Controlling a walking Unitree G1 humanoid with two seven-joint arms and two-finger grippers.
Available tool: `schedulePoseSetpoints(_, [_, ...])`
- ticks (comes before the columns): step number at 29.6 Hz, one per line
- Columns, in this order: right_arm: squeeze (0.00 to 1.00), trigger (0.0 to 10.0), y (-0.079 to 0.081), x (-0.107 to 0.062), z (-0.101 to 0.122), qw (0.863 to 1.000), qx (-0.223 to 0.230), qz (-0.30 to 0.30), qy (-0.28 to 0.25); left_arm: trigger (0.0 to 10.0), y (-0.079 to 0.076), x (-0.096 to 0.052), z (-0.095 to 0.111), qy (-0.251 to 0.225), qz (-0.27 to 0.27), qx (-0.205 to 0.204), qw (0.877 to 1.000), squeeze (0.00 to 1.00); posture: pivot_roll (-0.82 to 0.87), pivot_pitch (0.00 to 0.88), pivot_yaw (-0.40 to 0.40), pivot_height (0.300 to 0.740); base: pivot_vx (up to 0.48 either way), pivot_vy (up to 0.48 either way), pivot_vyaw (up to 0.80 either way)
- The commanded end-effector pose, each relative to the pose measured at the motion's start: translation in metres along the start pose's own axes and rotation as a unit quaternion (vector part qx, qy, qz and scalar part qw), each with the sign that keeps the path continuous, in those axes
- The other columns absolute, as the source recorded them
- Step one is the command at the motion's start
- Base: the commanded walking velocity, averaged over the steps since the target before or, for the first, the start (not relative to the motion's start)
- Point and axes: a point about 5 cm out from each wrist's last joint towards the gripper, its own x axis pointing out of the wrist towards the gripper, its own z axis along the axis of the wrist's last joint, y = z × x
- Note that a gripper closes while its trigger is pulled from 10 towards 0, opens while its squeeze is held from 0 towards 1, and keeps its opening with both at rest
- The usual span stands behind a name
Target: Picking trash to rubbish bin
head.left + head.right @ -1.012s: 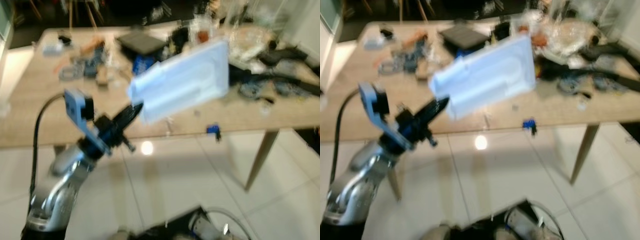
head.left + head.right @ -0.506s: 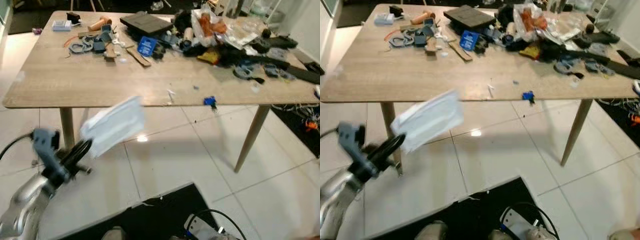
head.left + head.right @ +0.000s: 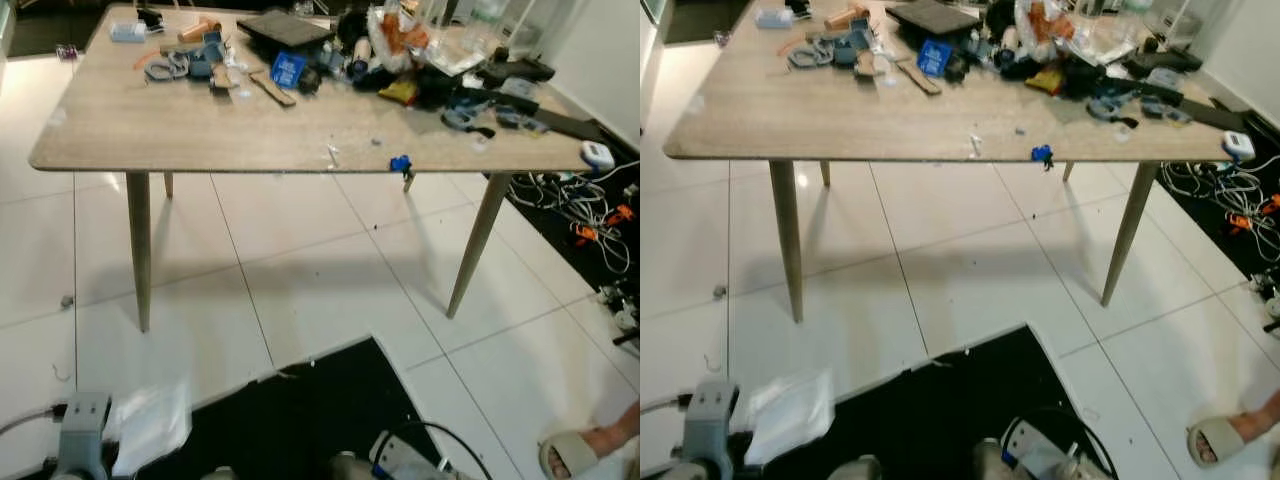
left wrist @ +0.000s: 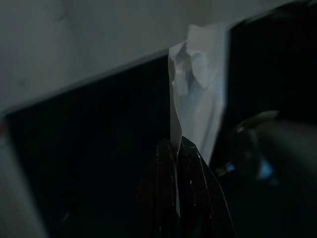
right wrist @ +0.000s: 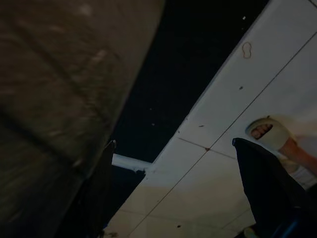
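A white tiled floor (image 3: 300, 280) takes most of the head views, with a black mat (image 3: 300, 420) at 6 o'clock. A long wooden table (image 3: 180, 130) spans the top from 10 to 2 o'clock on slim legs. Clutter (image 3: 380, 60) is heaped along its far side toward 12 and 1 o'clock; a small blue bit (image 3: 400, 163) sits at the near edge. Cables (image 3: 590, 200) lie on the floor at 3 o'clock. A person's foot in a sandal (image 3: 585, 455) shows at 5 o'clock.

The trash, a white plastic tray (image 3: 150, 425), hangs low at 7 o'clock, over the floor beside the mat's edge. The left gripper (image 4: 176, 148) has its black fingers pinched tight on the tray's edge, the tray standing out past the tips. The right gripper (image 5: 198, 163) hangs idle over the floor, fingers spread wide apart with nothing between them.
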Motion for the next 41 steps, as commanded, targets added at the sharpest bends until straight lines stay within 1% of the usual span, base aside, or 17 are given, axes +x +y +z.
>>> schedulePoseSetpoints(1, [0.0,10.0,0.009,0.001,0.009,1.0,-0.003,0.018,-0.017,10.0,-0.015,0.0,-0.027,0.046,0.011,0.017,0.999,0.0,0.1,0.142,-0.019,0.74,0.0,0.0,-0.77])
schedulePoseSetpoints(3, [0.0,10.0,0.009,0.001,0.009,1.0,-0.003,0.018,-0.016,10.0,-0.018,-0.001,-0.033,0.058,0.012,0.024,0.998,0.0,0.1,0.142,-0.019,0.74,0.0,0.0,-0.77])
schedulePoseSetpoints(4, [0.0,10.0,0.009,0.001,0.009,1.0,-0.004,0.018,-0.016,10.0,-0.023,-0.002,-0.042,0.077,0.013,0.033,0.996,0.0,0.1,0.142,-0.019,0.74,0.0,0.0,-0.77])
schedulePoseSetpoints(5, [0.0,10.0,0.009,0.001,0.009,1.0,-0.004,0.018,-0.016,10.0,-0.023,-0.002,-0.042,0.077,0.013,0.033,0.996,0.0,0.1,0.142,-0.019,0.74,0.0,0.0,-0.77])
schedulePoseSetpoints(6, [0.0,10.0,0.009,0.001,0.01,1.0,-0.007,0.018,-0.015,10.0,-0.035,-0.007,-0.064,0.126,0.011,0.055,0.99,0.0,0.1,0.141,-0.026,0.74,0.0,0.0,-0.77])
schedulePoseSetpoints(7, [0.0,10.0,0.009,0.001,0.01,1.0,-0.007,0.018,-0.015,10.0,-0.035,-0.007,-0.064,0.126,0.011,0.055,0.99,0.0,0.1,0.141,-0.026,0.74,0.0,0.0,-0.77])
schedulePoseSetpoints(9, [0.0,10.0,0.009,0.001,0.01,1.0,-0.008,0.018,-0.015,10.0,-0.043,-0.011,-0.078,0.156,0.005,0.07,0.985,0.0,0.1,0.141,-0.026,0.74,0.0,0.0,-0.77])
schedulePoseSetpoints(10, [0.0,10.0,0.009,0.001,0.01,1.0,-0.008,0.018,-0.015,10.0,-0.043,-0.011,-0.078,0.156,0.005,0.07,0.985,0.0,0.1,0.141,-0.026,0.74,0.0,0.0,-0.77])
schedulePoseSetpoints(12, [0.0,10.0,0.009,0.001,0.01,1.0,-0.009,0.019,-0.015,10.0,-0.052,-0.014,-0.089,0.176,0.0,0.076,0.981,0.0,0.1,0.141,-0.026,0.74,0.0,0.0,-0.77])
schedulePoseSetpoints(14, [0.0,10.0,0.009,0.001,0.01,1.0,-0.01,0.02,-0.015,10.0,-0.061,-0.017,-0.098,0.193,-0.01,0.095,0.977,0.0,0.1,0.141,-0.026,0.74,0.0,0.0,-0.77])
schedulePoseSetpoints(15, [0.0,10.0,0.009,0.001,0.01,1.0,-0.01,0.02,-0.015,10.0,-0.061,-0.017,-0.098,0.193,-0.01,0.095,0.977,0.0,0.1,0.141,-0.026,0.74,0.0,0.0,-0.77])
schedulePoseSetpoints(16, [0.0,10.0,0.009,0.001,0.01,1.0,-0.012,0.02,-0.014,10.0,-0.069,-0.017,-0.1,0.195,-0.025,0.125,0.973,0.0,0.11,0.137,-0.027,0.74,0.0,0.0,-0.77])
schedulePoseSetpoints(17, [0.0,10.0,0.009,0.001,0.01,1.0,-0.012,0.02,-0.014,10.0,-0.069,-0.017,-0.1,0.195,-0.025,0.125,0.973,0.0,0.11,0.137,-0.027,0.74,0.0,0.0,-0.77])
schedulePoseSetpoints(20, [0.0,10.0,0.009,0.001,0.01,1.0,-0.015,0.021,-0.013,10.0,-0.075,-0.016,-0.099,0.191,-0.038,0.155,0.968,0.0,0.11,0.135,-0.029,0.74,0.0,0.0,-0.77])
schedulePoseSetpoints(26, [0.0,10.0,0.009,0.001,0.011,1.0,-0.019,0.02,-0.014,10.0,-0.085,-0.012,-0.093,0.186,-0.058,0.193,0.962,0.0,0.11,0.127,-0.028,0.74,0.0,0.0,-0.77])
schedulePoseSetpoints(31, [0.0,10.0,0.009,0.001,0.011,0.999,-0.02,0.02,-0.014,10.0,-0.088,-0.009,-0.087,0.181,-0.063,0.205,0.96,0.0,0.11,0.127,-0.028,0.74,0.0,0.0,-0.77])
schedulePoseSetpoints(41, [0.0,10.0,0.009,0.001,0.011,0.999,-0.02,0.022,-0.014,10.0,-0.088,-0.011,-0.09,0.18,-0.067,0.211,0.958,0.0,0.11,0.132,-0.022,0.74,0.0,0.0,-0.77])
